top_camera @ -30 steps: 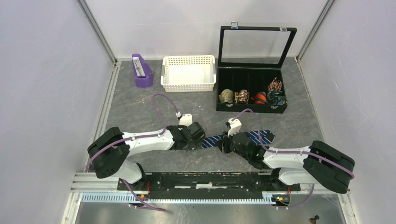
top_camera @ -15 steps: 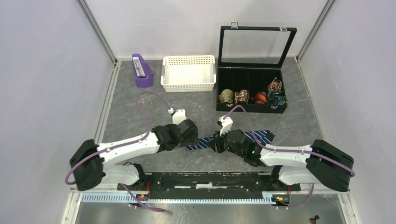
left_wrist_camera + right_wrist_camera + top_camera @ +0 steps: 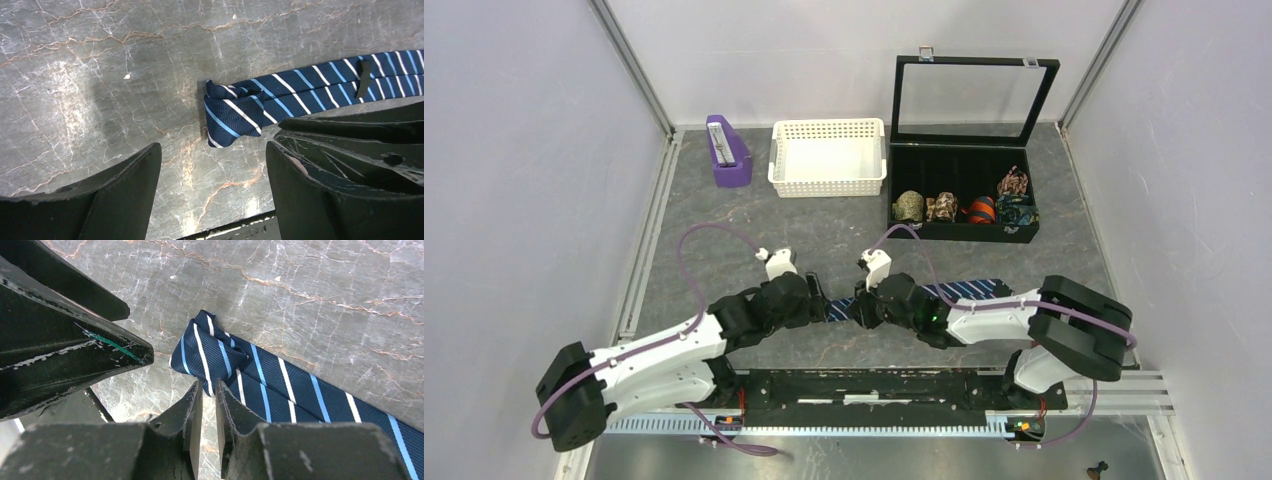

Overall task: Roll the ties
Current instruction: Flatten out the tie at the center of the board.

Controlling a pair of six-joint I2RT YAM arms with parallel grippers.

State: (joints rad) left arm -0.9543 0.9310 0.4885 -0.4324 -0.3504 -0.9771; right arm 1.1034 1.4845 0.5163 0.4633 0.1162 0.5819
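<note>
The navy tie (image 3: pixel 964 292) with thin light stripes lies flat on the grey table, running right from between my grippers. Its left end is folded over once (image 3: pixel 232 112). My left gripper (image 3: pixel 822 304) is open and empty; in the left wrist view (image 3: pixel 212 150) its jaws stand wide apart just short of the folded end. My right gripper (image 3: pixel 856 310) is shut to a narrow slit. In the right wrist view (image 3: pixel 208 386) its tips touch the near edge of the tie (image 3: pixel 280 380) at the fold, and bare table shows through the slit.
A black box (image 3: pixel 964 234) with its glass lid raised stands at the back right and holds several patterned rolls (image 3: pixel 936 207). A white basket (image 3: pixel 827 157) and a purple stand (image 3: pixel 727 150) are at the back. The table's front rail (image 3: pixel 235 230) is close below my left gripper.
The right gripper has moved left; the left one has barely shifted. The tie's left end has stayed about where it was and now shows a fold. The right gripper has stayed on the tie.
</note>
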